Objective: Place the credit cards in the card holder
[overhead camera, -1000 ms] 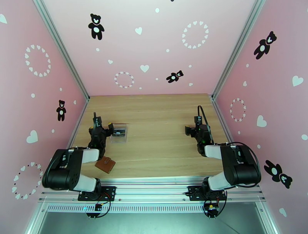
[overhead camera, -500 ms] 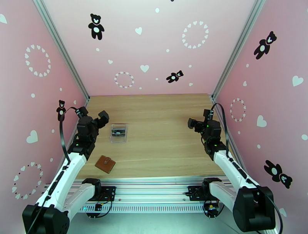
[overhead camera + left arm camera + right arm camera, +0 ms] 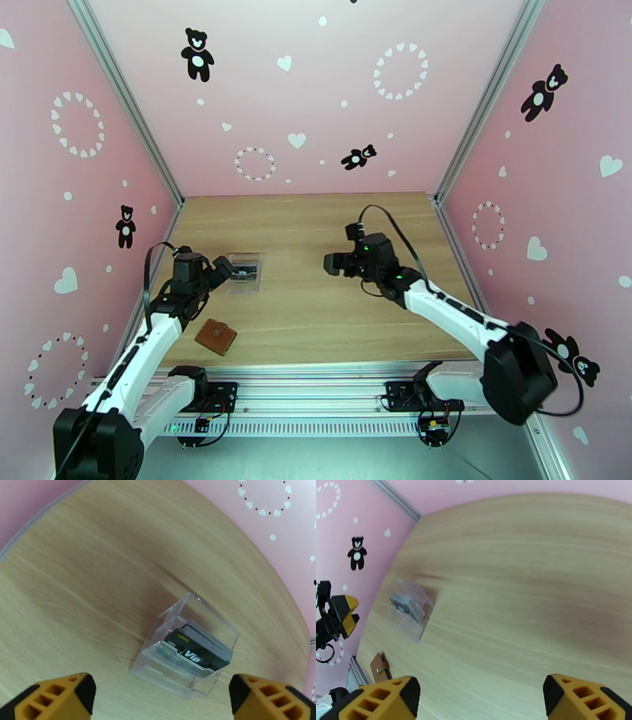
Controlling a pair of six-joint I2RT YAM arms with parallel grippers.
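Note:
The credit cards (image 3: 197, 651), dark with pale print, stand stacked inside a clear plastic box (image 3: 243, 273) at the table's left. My left gripper (image 3: 222, 269) hovers just left of the box, and the left wrist view shows the gripper (image 3: 160, 695) open with the box ahead between its yellow fingers. The card holder (image 3: 216, 337), a brown leather wallet with a snap tab, lies folded shut near the front left edge; it is also at the lower left of the right wrist view (image 3: 381, 667). My right gripper (image 3: 330, 263) hangs open over mid-table, and its wrist view shows its fingers wide apart (image 3: 482, 693), facing the box (image 3: 409, 608).
The wooden table (image 3: 316, 229) is walled by pink panels at the back and both sides. An aluminium rail (image 3: 316, 387) runs along the near edge by the arm bases.
Both arms have unfolded from their bases. The left gripper rose, then came down close to the box. The right gripper swung left from the table's right side toward the middle.

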